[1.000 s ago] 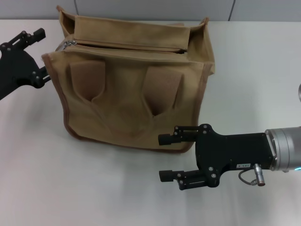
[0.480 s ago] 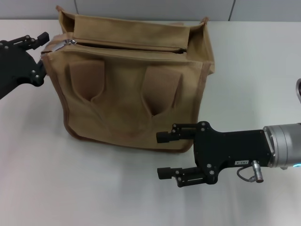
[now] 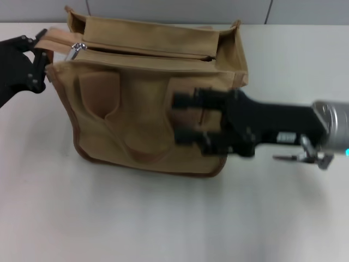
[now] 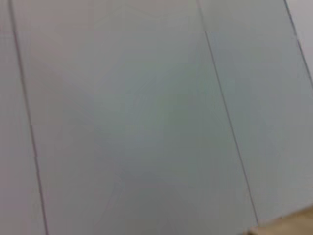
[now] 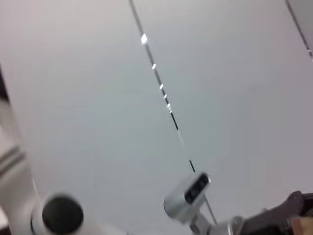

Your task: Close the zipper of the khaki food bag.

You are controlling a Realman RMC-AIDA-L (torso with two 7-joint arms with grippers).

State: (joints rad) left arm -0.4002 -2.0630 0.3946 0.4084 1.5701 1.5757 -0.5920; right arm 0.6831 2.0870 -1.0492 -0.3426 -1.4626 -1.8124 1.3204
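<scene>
Our left fingers (image 3: 39,42) pinch the tan tab of fabric at the left end of the zipper, so our black left gripper (image 3: 36,46) sits against the upper left corner of the large boxy khaki canvas food bag (image 3: 147,103) with darker brown piping. The bag stands on the white table (image 3: 109,218), a little left of centre. Just beside that grip lies the small silver metal pull tab (image 3: 76,50) of the long khaki-taped zipper (image 3: 147,54), which runs across the top panel and looks open along its length.

Further right, our black right gripper (image 3: 188,117) hangs in front of the bag's front face, its two fingers spread apart with nothing between them.

We judge the soft canvas the main risk: if the right fingers push into the front, the bag may tip or slide and pull the tab out of our left hold. Then the tape goes slack and the pull jams.

We count one bag, one zipper, one pull tab, two front straps and two grippers.
</scene>
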